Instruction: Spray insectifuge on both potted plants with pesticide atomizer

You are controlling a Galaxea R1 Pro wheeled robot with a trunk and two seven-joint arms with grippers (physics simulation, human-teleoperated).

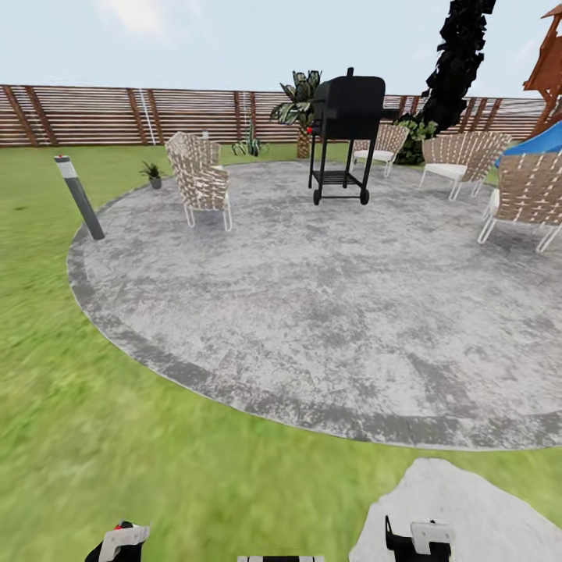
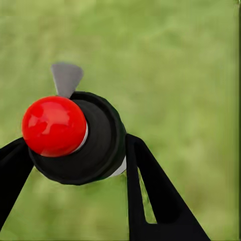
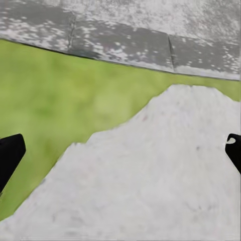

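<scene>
- Gripped between the black fingers (image 2: 150, 196) of the left gripper (image 2: 75, 165), the pesticide atomizer (image 2: 88, 138) shows close up in the left wrist view: dark round body, red top (image 2: 54, 125), grey nozzle (image 2: 66, 78), blurred grass behind.
- From the head view, that left gripper (image 1: 121, 542) is just a white-and-black tip at the lower edge over the lawn (image 1: 117, 437); only a bit of the bottle's red top shows there.
- Right gripper (image 3: 120, 150) stands spread wide with nothing between its fingertips, above a pale stepping stone (image 3: 150, 181) beside the patio's edge (image 3: 125, 47); the head view shows it (image 1: 417, 538) over that stone (image 1: 460, 499).
- Far across the round grey patio (image 1: 328, 312), the head view alone gives one potted plant (image 1: 152, 173) near a woven chair (image 1: 201, 179), and something like a second (image 1: 250, 146) by the slatted fence (image 1: 101, 115), too small to be sure.
- A black grill (image 1: 345, 133) stands on the patio.
</scene>
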